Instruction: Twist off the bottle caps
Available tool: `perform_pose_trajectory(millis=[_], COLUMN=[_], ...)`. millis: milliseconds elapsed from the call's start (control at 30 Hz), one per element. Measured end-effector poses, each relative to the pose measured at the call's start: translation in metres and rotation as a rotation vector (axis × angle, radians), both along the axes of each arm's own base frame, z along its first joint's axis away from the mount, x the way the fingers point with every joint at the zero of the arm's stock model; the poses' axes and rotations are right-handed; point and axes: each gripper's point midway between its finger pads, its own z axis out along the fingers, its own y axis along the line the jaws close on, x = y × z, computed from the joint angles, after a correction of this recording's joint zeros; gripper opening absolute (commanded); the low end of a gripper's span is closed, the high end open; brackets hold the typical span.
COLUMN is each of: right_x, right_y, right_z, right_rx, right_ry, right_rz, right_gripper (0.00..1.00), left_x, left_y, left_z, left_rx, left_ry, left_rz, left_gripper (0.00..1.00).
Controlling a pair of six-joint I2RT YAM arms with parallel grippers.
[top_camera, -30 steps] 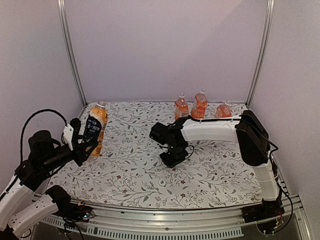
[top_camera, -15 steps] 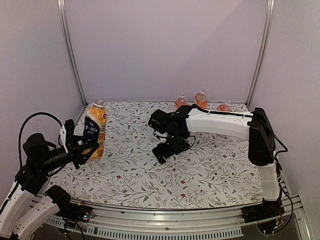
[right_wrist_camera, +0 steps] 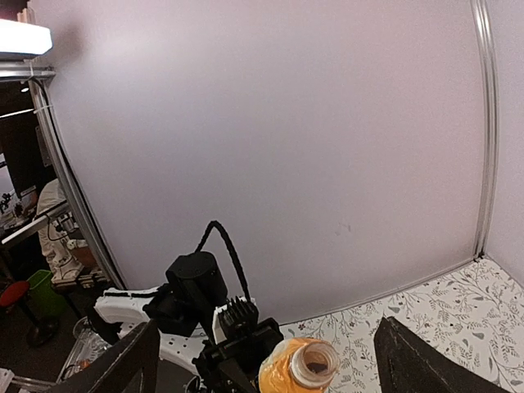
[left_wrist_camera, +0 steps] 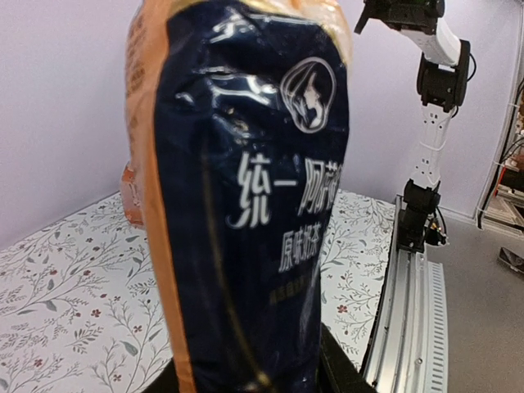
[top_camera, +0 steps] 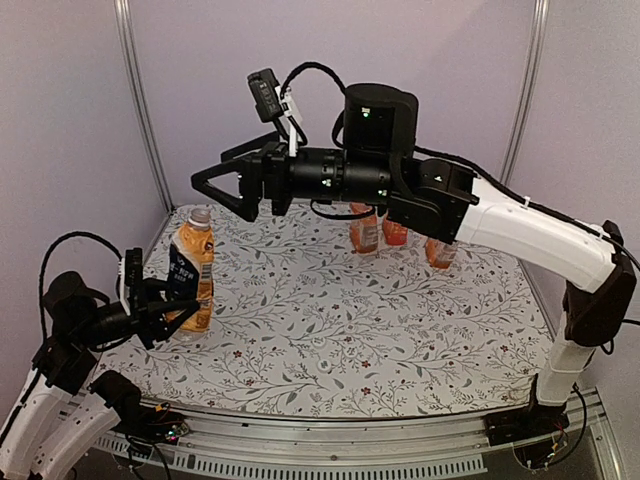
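Fingers point(top_camera: 178, 299) of the left gripper point(top_camera: 172, 312) clamp the dark-labelled bottle point(top_camera: 190, 268) upright above the floral surface point(top_camera: 330, 330), its mouth apparently already uncapped. Higher up, the right gripper point(top_camera: 222, 188) hangs spread open. Reaching for the held bottle, not the three bottles point(top_camera: 365, 235) at the back, their bottle caps hidden behind the right arm point(top_camera: 520, 225), looks next.

The bottle point(top_camera: 192, 262) is orange, its label point(left_wrist_camera: 254, 213) navy with white lettering. The cloth point(top_camera: 400, 330) is white with grey leaf sprigs.

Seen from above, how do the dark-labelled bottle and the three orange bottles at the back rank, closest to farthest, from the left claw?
1. dark-labelled bottle, held in the left gripper, far left.
2. back-left bottle, rear centre.
3. back-middle bottle, just right of it.
4. back-right bottle, farthest right.
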Motion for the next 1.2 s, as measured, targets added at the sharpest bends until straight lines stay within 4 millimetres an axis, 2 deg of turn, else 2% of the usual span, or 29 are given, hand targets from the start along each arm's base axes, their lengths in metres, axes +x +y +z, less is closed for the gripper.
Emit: perform_pose_trajectory(millis=[67, 133, 233, 333, 400, 433, 467, 533, 600, 633, 700, 733, 833, 867, 967, 1033, 1133, 1200], right_x=[-0.003, -0.003, -0.003, -0.003, -0.003, -0.003, -0.003, -0.005, -0.004, -0.004, -0.002, -0.002, -0.001, -0.001, 0.007, 0.018, 0.041, 0.066], right_y=[0.020, 0.038, 0.061, 0.071, 0.073, 0.073, 0.073, 0.073, 0.073, 0.074, 0.074, 0.074, 0.074, 0.073, 0.065, 0.053, 0.022, -0.011], right_z=[-0.001, -0.014, -0.050, -0.075, -0.078, -0.078, -0.076, -0.073, -0.073, -0.073, -0.075, -0.076, -0.076, -0.076, -0.085, -0.098, -0.120, -0.133], right_rx=[0.026, 0.017, -0.036, -0.083, -0.087, -0.085, -0.081, -0.072, -0.067, -0.065, -0.069, -0.070, -0.071, -0.072, -0.105, -0.147, -0.234, -0.290], right_ry=[-0.002, 0.015, 0.061, 0.099, 0.113, 0.114, 0.119, 0.124, 0.134, 0.132, 0.137, 0.138, 0.137, 0.133, 0.137, 0.138, 0.115, 0.073], right_rz=[0.031, 0.056, 0.090, 0.107, 0.109, 0.110, 0.113, 0.122, 0.121, 0.123, 0.122, 0.123, 0.122, 0.120, 0.066, -0.009, -0.187, -0.359], right_gripper=[0.84, 0.77, 0.71, 0.61, 0.55, 0.48, 0.41, 0.18, 0.04, 0.00, 0.00, 0.00, 0.00, 0.00, 0.00, 0.00, 0.00, 0.00], left_x=[-0.001, -0.003, -0.004, -0.006, -0.006, -0.006, -0.006, -0.007, -0.008, -0.009, -0.008, -0.008, -0.008, -0.009, -0.005, -0.001, 0.004, 0.007], left_y=[0.000, 0.000, 0.000, 0.001, 0.001, 0.001, 0.001, 0.001, 0.001, 0.001, 0.001, 0.001, 0.001, 0.001, 0.003, 0.005, 0.009, 0.011], left_z=[0.001, 0.002, 0.005, 0.006, 0.005, 0.005, 0.005, 0.006, 0.008, 0.008, 0.006, 0.005, 0.005, 0.005, 0.005, 0.006, 0.006, 0.006], left_rx=[-0.004, -0.008, -0.014, -0.017, -0.018, -0.018, -0.019, -0.020, -0.025, -0.027, -0.026, -0.026, -0.028, -0.027, -0.032, -0.034, -0.034, -0.034], left_ry=[-0.002, -0.009, -0.018, -0.026, -0.026, -0.028, -0.029, -0.033, -0.040, -0.036, -0.027, -0.025, -0.023, -0.024, -0.024, -0.027, -0.029, -0.029], left_rz=[-0.006, -0.010, -0.012, -0.015, -0.016, -0.016, -0.016, -0.018, -0.023, -0.025, -0.024, -0.023, -0.022, -0.024, 0.002, 0.029, 0.065, 0.086], left_gripper=[0.22, 0.22, 0.22, 0.22, 0.22, 0.22, 0.22, 0.22, 0.22, 0.22, 0.22, 0.31, 0.86, 0.98, 1.00, 1.00, 0.99, 1.00])
